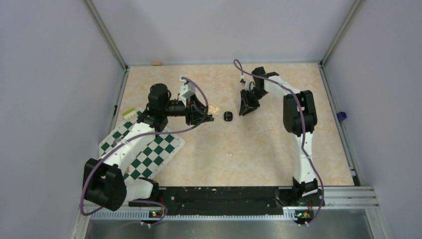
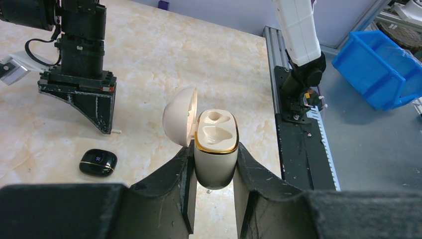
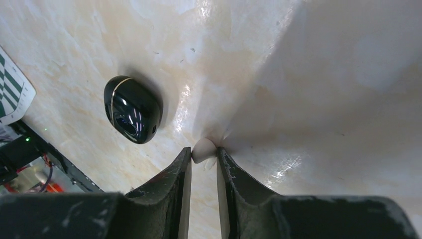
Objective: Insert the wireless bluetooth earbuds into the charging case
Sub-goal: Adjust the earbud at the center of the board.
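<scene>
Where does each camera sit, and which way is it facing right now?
Top external: above and behind the bases, facing down on the beige marbled table; left arm and right arm show.
Left wrist: on the left arm, facing across the table past the left tool, shut on the open cream-white clamshell charging case.
Right wrist: facing down past the right tool pinching a small white rounded piece.
Shared: all three show the glossy black rounded pod.

charging case (image 2: 215,159) cream, gold rim | mat (image 1: 160,149) green-white chequered | table (image 1: 259,149) beige marbled
</scene>
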`<state>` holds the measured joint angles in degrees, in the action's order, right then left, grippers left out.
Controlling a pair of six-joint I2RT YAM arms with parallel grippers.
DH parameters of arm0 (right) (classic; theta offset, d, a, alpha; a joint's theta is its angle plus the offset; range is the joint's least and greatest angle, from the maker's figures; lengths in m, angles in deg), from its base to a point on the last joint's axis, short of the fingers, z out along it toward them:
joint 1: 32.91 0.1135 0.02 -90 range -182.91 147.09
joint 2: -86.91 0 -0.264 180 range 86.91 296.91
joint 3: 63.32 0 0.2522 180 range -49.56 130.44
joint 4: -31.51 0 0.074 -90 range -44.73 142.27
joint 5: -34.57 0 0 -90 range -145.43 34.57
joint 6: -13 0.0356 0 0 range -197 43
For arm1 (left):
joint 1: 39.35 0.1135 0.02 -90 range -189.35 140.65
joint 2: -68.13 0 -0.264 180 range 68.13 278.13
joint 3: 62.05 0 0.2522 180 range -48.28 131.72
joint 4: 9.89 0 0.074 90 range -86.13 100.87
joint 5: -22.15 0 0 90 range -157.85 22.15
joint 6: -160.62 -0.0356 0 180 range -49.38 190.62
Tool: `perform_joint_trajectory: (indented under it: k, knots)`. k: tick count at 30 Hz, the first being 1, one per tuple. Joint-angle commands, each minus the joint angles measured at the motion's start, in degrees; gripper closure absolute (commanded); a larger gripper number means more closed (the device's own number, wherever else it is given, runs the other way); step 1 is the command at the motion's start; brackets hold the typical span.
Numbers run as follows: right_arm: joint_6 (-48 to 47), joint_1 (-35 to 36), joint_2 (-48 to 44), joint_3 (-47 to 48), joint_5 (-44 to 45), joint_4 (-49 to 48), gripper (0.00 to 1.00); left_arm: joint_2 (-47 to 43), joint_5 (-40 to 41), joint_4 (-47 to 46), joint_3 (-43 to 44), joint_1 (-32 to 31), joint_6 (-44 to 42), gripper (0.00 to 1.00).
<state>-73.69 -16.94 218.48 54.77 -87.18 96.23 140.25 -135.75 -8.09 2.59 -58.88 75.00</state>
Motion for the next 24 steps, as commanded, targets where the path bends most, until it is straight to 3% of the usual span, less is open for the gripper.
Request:
perform_joint_trajectory:
  k: [1, 11, 20, 24]
  knots:
    - [-3.14, -0.33, 2.43, 2.45, 6.83, -1.24, 0.80, -0.69, -0.35, -1.49, 0.28, -0.14, -0.51, 1.00]
    - [-7.66, -0.43, -2.13, 2.62, -0.81, -0.34, 0.83, -0.24, 0.14, -1.95, -0.39, -0.38, -0.38, 1.00]
    - [-6.79, -1.21, -18.19, -9.64, -12.79, -11.17, 0.83, 0.93, 0.06, -3.03, -1.10, -1.89, 0.11, 1.00]
    - [-6.76, -1.33, -23.64, -12.55, -10.43, -13.86, 0.82, 1.08, 0.37, -2.98, -1.12, -2.14, 0.16, 1.00]
